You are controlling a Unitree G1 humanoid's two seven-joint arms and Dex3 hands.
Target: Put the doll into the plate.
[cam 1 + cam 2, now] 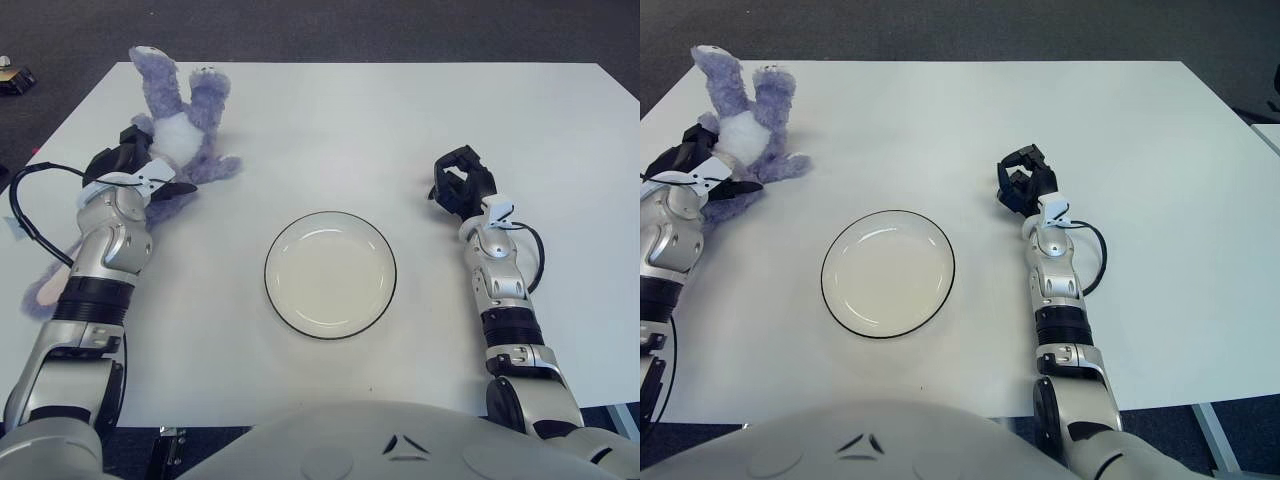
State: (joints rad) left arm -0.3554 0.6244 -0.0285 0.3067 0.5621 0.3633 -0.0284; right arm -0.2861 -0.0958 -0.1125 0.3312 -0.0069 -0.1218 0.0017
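A purple plush doll [185,118] with a white belly lies at the far left of the white table [400,110], its limbs pointing toward the far edge. One long purple part [40,292] trails from under my left forearm toward the table's left edge. My left hand [140,172] is at the doll's near side, its dark fingers curled around the plush. A white plate [330,214] with a dark rim lies bare in the middle of the table, to the right of the doll. My right hand [458,183] shows to the right of the plate, fingers curled on nothing.
The table's left edge runs close beside my left arm, with dark floor beyond it. A black cable [20,205] loops off that arm over the edge. A small dark object [12,76] sits on the floor at the far left.
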